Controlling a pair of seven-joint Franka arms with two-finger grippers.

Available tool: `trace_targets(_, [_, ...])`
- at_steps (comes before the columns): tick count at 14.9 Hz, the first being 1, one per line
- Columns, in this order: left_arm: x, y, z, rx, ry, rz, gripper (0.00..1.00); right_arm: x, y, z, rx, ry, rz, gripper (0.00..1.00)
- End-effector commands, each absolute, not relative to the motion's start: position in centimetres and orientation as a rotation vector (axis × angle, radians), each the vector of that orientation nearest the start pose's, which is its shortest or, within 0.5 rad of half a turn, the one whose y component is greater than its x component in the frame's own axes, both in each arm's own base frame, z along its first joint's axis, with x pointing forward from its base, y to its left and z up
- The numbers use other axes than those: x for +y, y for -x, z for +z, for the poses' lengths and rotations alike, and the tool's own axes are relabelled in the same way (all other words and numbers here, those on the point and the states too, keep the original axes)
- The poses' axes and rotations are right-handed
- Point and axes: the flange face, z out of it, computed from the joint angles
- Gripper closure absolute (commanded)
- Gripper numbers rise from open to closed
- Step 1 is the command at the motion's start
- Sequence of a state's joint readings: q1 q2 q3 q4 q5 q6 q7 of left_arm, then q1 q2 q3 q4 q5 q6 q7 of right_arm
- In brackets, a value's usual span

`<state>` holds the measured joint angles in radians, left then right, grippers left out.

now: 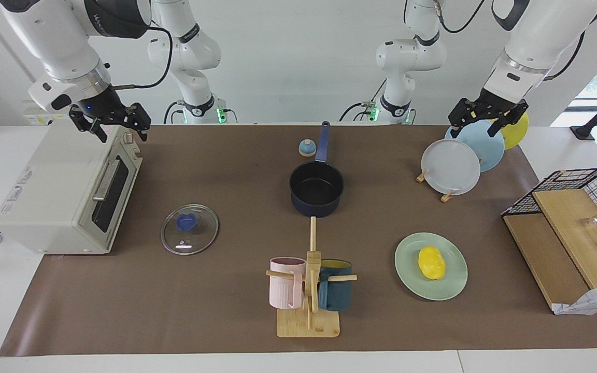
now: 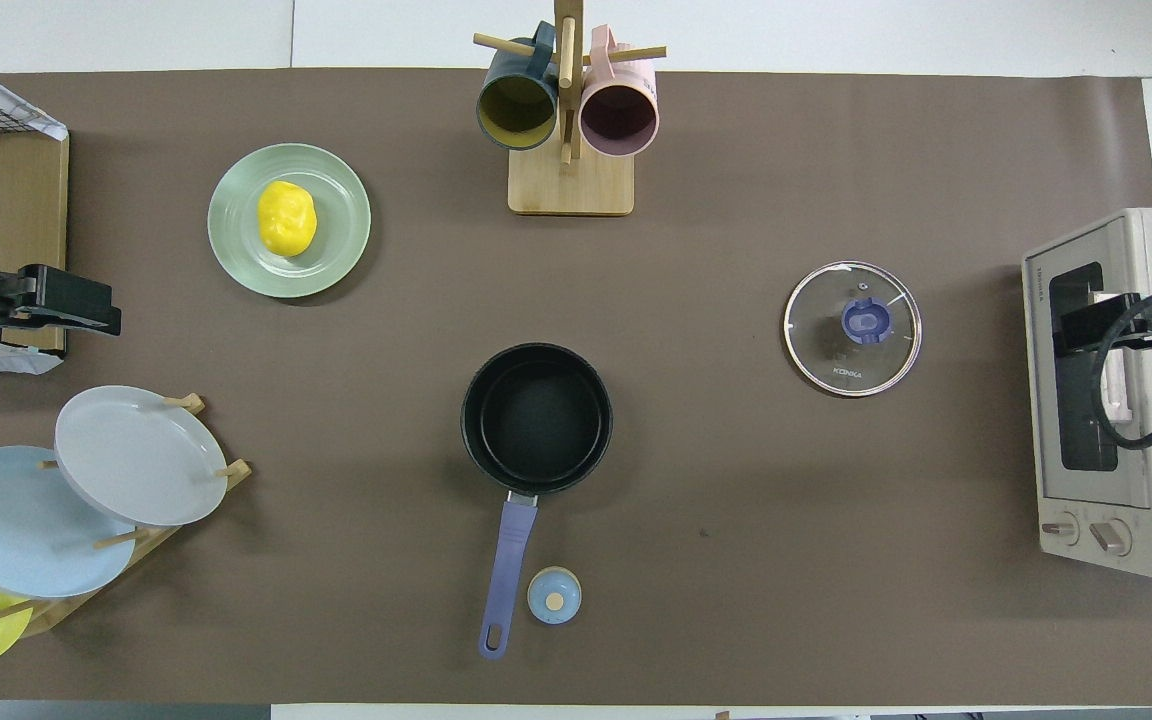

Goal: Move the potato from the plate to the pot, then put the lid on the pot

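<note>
The yellow potato (image 1: 431,262) (image 2: 286,217) lies on the mint-green plate (image 1: 412,282) (image 2: 338,245), which sits farther from the robots than the pot, toward the left arm's end. In the middle of the mat stands the navy pot (image 1: 316,189) (image 2: 536,415), empty, its handle pointing at the robots. The glass lid (image 1: 189,229) (image 2: 852,328) lies flat on the mat toward the right arm's end, knob up. My left gripper (image 1: 485,124) (image 2: 86,305) hangs open near the plate rack. My right gripper (image 1: 117,129) (image 2: 1096,325) hangs open over the toaster oven. Neither holds anything.
A toaster oven (image 1: 65,191) stands at the right arm's end. A mug rack (image 1: 309,290) with a pink and a teal mug is farther out than the pot. A plate rack (image 1: 451,166), a small bell (image 1: 307,148), a wire basket and wooden boards (image 1: 563,233) also stand here.
</note>
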<state>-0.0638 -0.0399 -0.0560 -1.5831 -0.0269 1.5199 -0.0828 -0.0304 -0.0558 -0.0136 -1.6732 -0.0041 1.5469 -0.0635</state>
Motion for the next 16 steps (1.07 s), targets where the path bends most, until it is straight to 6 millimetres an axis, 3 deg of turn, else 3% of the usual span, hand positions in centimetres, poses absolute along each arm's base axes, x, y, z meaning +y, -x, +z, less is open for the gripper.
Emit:
trace_targets(1, [-7.2,-52.7,63.5,0.084,3.174,0.027,0.00,-1.9,-53.2,60.6,-0.026,3.123,0.080,0.00])
trace_targets(11, [-7.2,-52.9,63.5,0.079,3.175,0.018,0.00,-1.9,-53.2,60.5,-0.014,3.126,0.083,0.00])
trace_targets(14, [-7.5,-53.9,63.1,0.082,3.185,-0.037,0.00,-2.4,-53.2,60.4,0.005,3.124,0.085,0.00])
trace_targets(16, [-8.1,-56.6,60.1,0.082,3.201,-0.017,0.00,-2.1,-53.2,59.8,-0.018,3.126,0.071,0.00])
